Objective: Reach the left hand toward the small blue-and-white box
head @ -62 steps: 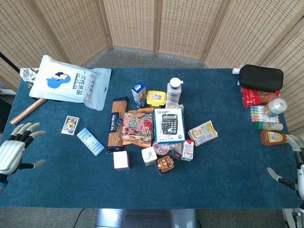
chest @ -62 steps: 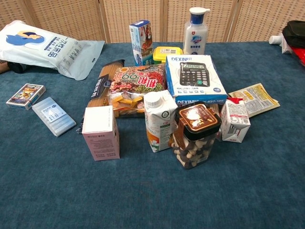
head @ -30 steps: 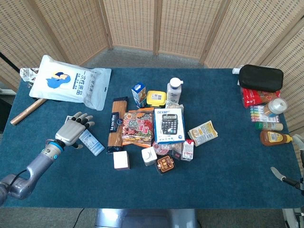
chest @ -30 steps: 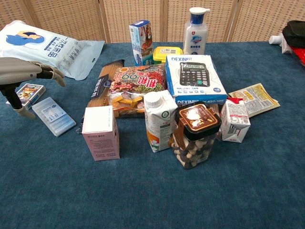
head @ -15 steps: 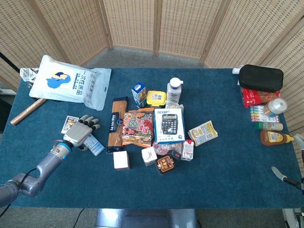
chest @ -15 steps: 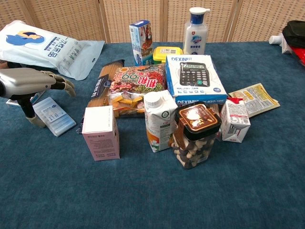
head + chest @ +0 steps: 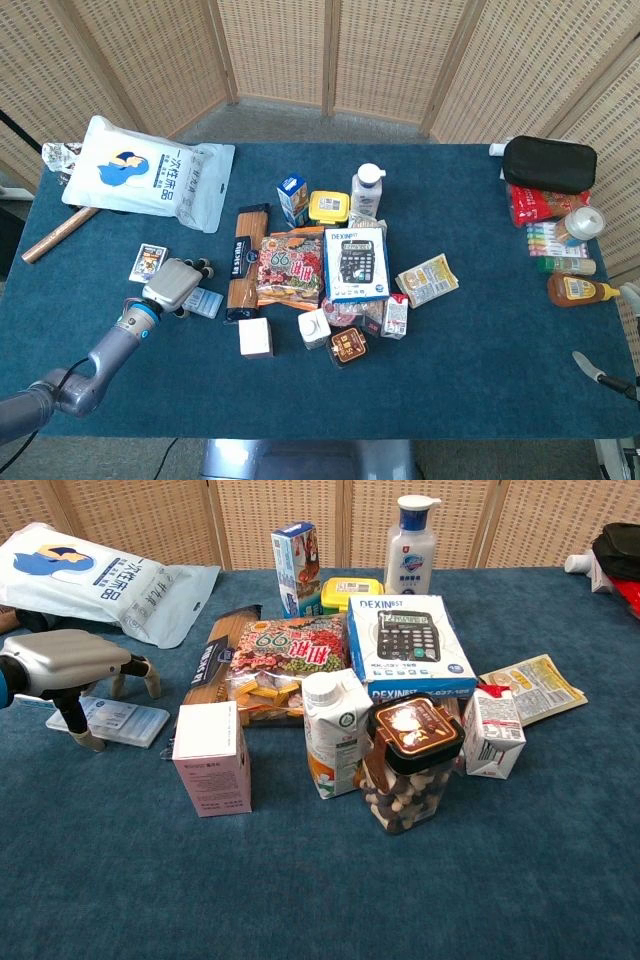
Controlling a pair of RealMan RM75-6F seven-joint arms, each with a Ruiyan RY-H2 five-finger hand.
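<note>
Grey metal left hand (image 7: 70,660) arches over the flat, rectangular small blue-and-white box (image 7: 118,721), fingers (image 7: 152,680) spread and planted beside it on the napped blue tablecloth (image 7: 300,880). Farther back lies a glossy white bag (image 7: 150,175).

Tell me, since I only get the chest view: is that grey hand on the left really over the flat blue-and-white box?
Observer: Yes. From above, the left hand covers most of the small box; only its right end shows.
Operator: Is anything hidden behind the hand?
Observer: A pack of cards lies just beyond it.
Operator: Where is the other hand?
Observer: The right hand barely shows at the right edge of the table, far from the pile.
</note>
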